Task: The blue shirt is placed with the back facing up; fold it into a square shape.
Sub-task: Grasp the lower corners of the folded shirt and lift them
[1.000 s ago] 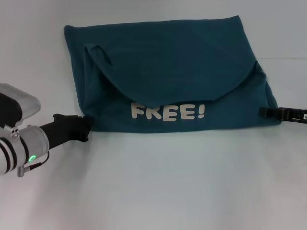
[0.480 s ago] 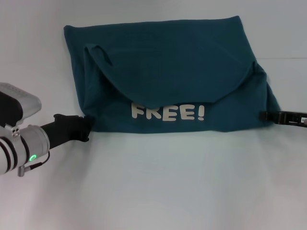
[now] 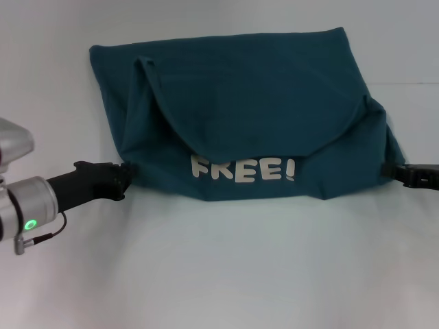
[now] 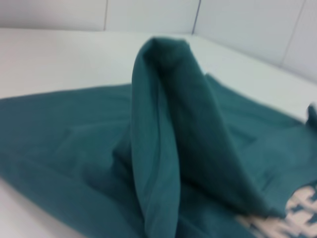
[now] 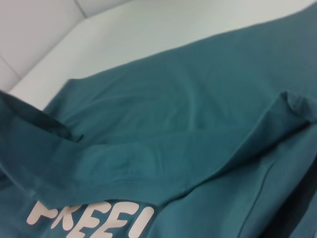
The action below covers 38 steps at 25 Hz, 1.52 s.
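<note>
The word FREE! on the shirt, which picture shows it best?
The head view. There the whole word FREE! shows on the blue shirt. The right wrist view catches only part of the letters, cut by the edge. The left wrist view shows just a blurry bit.

A big white table (image 3: 219, 274) is filling the head view, smooth, with the shirt lying on it. Soft light is shining on the table. Behind the table, white wall panels (image 4: 247, 25) with thin dark seams are standing.

The left arm (image 3: 27, 205) is a silver cylinder with a green light, thin cable and black hand (image 3: 122, 179).
</note>
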Available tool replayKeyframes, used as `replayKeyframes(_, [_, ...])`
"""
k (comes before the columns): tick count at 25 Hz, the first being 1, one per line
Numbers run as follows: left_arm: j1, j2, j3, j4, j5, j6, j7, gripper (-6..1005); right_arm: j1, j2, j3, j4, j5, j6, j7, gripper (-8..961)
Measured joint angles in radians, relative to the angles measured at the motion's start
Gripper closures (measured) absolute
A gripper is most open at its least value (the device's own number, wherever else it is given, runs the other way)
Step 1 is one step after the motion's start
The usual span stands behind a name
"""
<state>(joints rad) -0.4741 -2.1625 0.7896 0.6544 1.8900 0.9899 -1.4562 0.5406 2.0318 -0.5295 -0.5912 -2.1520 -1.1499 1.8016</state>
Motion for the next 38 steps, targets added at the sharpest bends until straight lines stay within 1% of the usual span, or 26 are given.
replayKeyframes(3, [0.025,0.0,-0.004,0.054,0.01,0.083,-0.069,978,-0.025,0.002,0.0,-0.018,0.015,-0.03,-0.025,912])
replayKeyframes(7, [0.053,-0.002,-0.013,0.128,0.047,0.168,-0.174,977,-0.06,-0.004,0.007,-0.057,0.042,-0.111,-0.057,932])
replayKeyframes(12, [0.084,-0.003,-0.028,0.179,0.055,0.203,-0.267,976,-0.119,-0.009,0.016,-0.151,0.095,-0.242,-0.065,932])
replayKeyframes(14, [0.093,0.0,-0.062,0.196,0.07,0.215,-0.306,977,-0.134,-0.015,0.024,-0.176,0.107,-0.282,-0.06,932])
replayKeyframes(16, [0.094,0.005,-0.099,0.209,0.094,0.242,-0.34,977,-0.143,-0.025,0.043,-0.196,0.109,-0.331,-0.052,932])
replayKeyframes(20, [0.1,0.009,-0.167,0.247,0.118,0.337,-0.374,978,-0.148,-0.038,0.072,-0.209,0.106,-0.396,-0.047,932])
replayKeyframes(27, [0.123,0.01,-0.228,0.326,0.126,0.495,-0.411,976,-0.166,-0.047,0.08,-0.214,0.106,-0.45,-0.056,932])
replayKeyframes(31, [0.132,0.014,-0.272,0.337,0.131,0.567,-0.414,976,-0.175,-0.051,0.087,-0.223,0.106,-0.494,-0.061,932])
replayKeyframes(38, [0.145,0.023,-0.367,0.351,0.168,0.663,-0.423,976,-0.197,-0.051,0.091,-0.254,0.108,-0.589,-0.078,932])
